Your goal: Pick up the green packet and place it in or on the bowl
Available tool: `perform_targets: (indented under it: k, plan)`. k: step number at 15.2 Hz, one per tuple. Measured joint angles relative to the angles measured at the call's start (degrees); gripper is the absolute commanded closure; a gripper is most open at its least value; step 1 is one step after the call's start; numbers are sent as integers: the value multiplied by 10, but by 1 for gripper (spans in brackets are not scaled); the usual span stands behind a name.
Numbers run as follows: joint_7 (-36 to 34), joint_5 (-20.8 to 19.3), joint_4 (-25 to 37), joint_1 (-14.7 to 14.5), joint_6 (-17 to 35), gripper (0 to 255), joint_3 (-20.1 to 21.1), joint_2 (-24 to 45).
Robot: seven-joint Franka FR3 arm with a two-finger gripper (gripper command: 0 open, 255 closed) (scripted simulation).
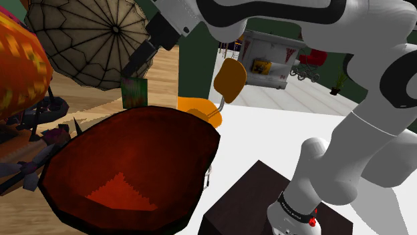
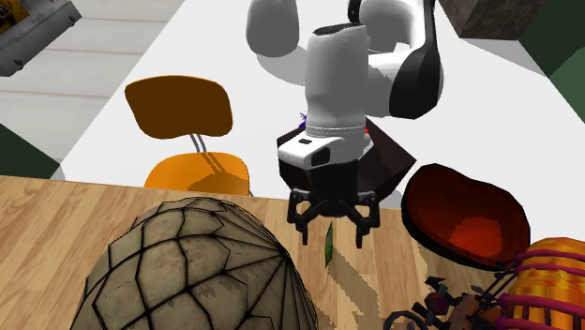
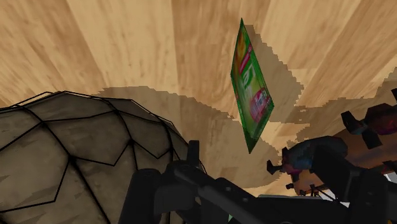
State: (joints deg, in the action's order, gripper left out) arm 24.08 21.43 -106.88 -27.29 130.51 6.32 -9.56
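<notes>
Claw (image 2: 333, 225) spread wide over the wooden table (image 2: 56, 216), my two fingers apart, gripping nothing. Green packet (image 2: 329, 247) stands on edge just below, between my fingertips, untouched. Dark red bowl (image 2: 433, 199) sits at the second exterior view's right, and a big panelled dome (image 2: 197, 272) is close by the packet.

Wooden table (image 2: 56, 216) bears green packet (image 2: 329, 246), red bowl (image 2: 450, 202), scaly dome (image 2: 197, 272) — seemingly a spiky toy (image 2: 450, 305).

No readable text, green packet (image 3: 251, 86) included.
</notes>
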Motion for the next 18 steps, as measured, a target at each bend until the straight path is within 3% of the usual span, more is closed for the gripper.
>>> perform_targets:
  k: [5,6,18]
  plan:
    - [0,0,-1,0,2,0,0,0]
    - [0,0,-1,0,2,255,0,0]
    - [-4,-2,8,0,-6,255,0,1]
